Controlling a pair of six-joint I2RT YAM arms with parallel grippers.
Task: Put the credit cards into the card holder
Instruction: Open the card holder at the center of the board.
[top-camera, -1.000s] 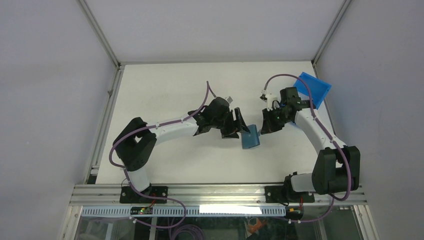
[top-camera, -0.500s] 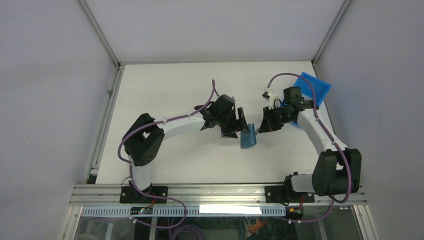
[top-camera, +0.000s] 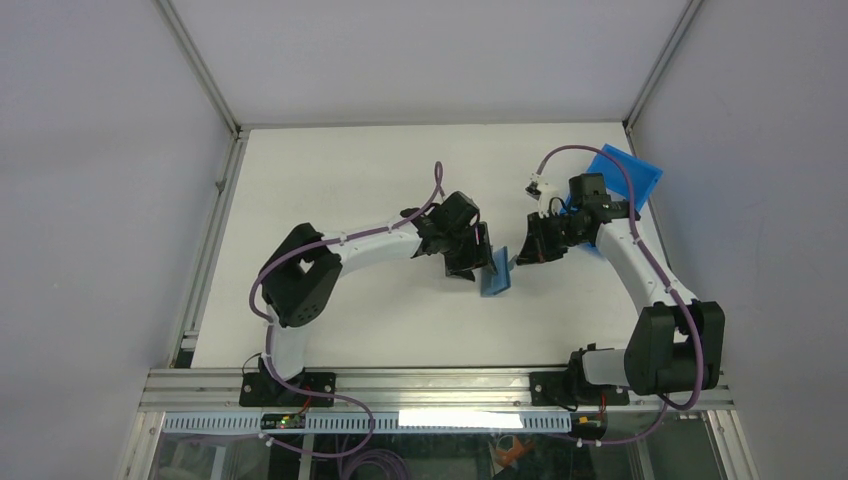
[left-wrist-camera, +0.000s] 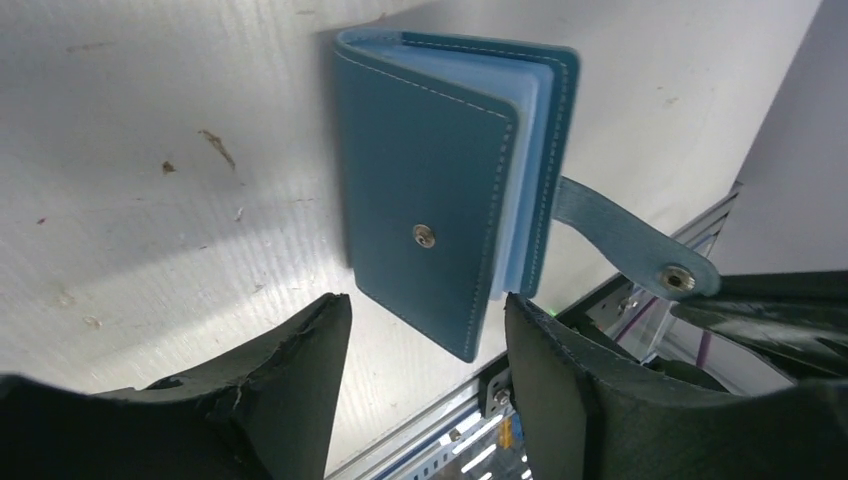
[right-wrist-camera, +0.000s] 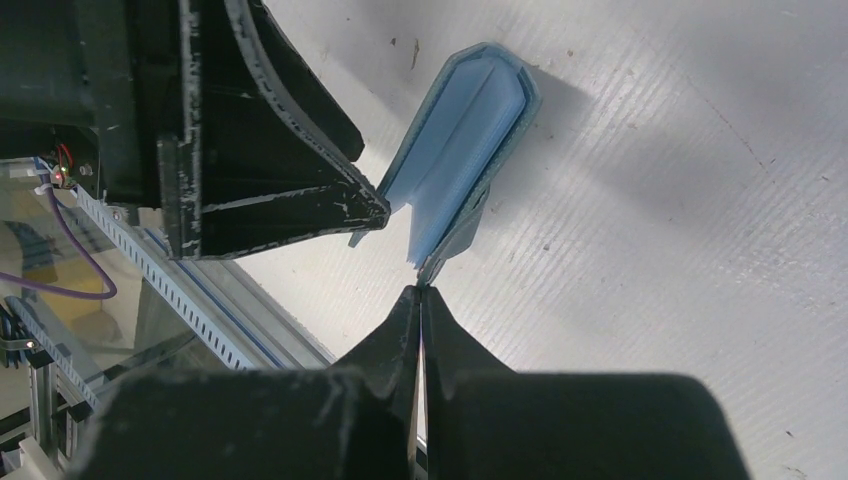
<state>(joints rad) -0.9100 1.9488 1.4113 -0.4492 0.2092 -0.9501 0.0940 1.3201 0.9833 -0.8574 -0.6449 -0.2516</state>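
1. Card holder (left-wrist-camera: 430, 190): teal folding wallet near the middle of the white counter (left-wrist-camera: 150, 200), between the two claws. In the overhead view it shows as a narrow strip, tipped up on edge rather than lying flat.
2. The covers stand ajar. Pale blue inner sleeves (right-wrist-camera: 455, 170) show in the gap, and the fold points away from both claws.
3. The front cover carries a metal snap stud (left-wrist-camera: 424, 236). The snap tab (left-wrist-camera: 625, 245) sticks out unfastened from the back cover toward the right arm.
4. Right claw (right-wrist-camera: 420, 295): clenched, with the fingertips pressed together on the end of the snap tab.
5. Left claw (left-wrist-camera: 425, 310): released, fingers spread. The near corner of the front cover sits in the gap between the fingertips, and neither pad is seen pressing on it.
6. In the right wrist view, one left claw finger (right-wrist-camera: 300, 200) points its tip at the open edge of the cover, just beside it. Contact cannot be told.
7. Whether the card holder rests on the counter or hangs from the tab cannot be told.
8. A bright blue plastic bin (top-camera: 625, 172) sits at the far right corner of the counter, well apart from the card holder.
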